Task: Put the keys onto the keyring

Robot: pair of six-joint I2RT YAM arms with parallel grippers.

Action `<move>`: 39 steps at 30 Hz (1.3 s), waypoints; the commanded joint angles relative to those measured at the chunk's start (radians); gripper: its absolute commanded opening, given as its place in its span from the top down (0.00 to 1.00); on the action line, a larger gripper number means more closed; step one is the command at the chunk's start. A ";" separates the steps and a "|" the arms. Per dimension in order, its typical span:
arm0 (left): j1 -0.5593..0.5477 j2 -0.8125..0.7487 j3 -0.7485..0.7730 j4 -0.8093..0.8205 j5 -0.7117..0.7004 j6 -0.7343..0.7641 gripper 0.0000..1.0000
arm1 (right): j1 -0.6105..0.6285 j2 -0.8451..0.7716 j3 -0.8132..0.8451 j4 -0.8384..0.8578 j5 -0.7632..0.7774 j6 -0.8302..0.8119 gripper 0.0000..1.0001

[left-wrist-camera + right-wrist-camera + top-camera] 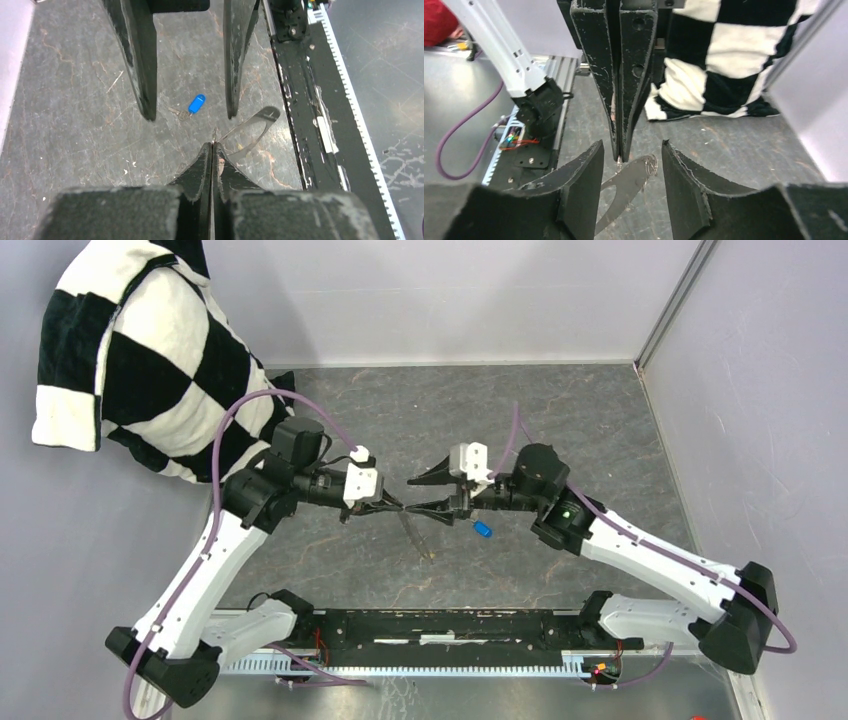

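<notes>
My left gripper is shut on the keyring, a thin grey metal loop that hangs from its tips down toward the table. In the left wrist view the loop swings out to the right of the shut tips. My right gripper is open and empty, facing the left one, its fingers either side of the left tips and the ring. The blue-headed key lies on the table under the right wrist and shows in the left wrist view. The yellow-headed key is out of view.
A black-and-white checked cloth lies bunched at the far left and shows in the right wrist view. A black mounting rail runs along the near edge. Grey walls close the back and right.
</notes>
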 commanded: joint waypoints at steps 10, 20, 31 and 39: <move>-0.003 -0.217 -0.220 0.790 0.077 -0.751 0.98 | -0.019 -0.193 -0.197 0.286 0.121 0.082 0.49; -0.003 -0.186 -0.200 0.830 0.126 -0.775 0.98 | -0.034 -0.199 -0.232 0.399 0.042 0.172 0.53; -0.002 -0.183 -0.191 0.825 0.155 -0.739 0.98 | -0.034 -0.113 -0.234 0.550 -0.011 0.299 0.57; -0.004 -0.177 -0.160 0.716 0.191 -0.620 0.98 | -0.035 -0.085 -0.219 0.571 -0.038 0.336 0.74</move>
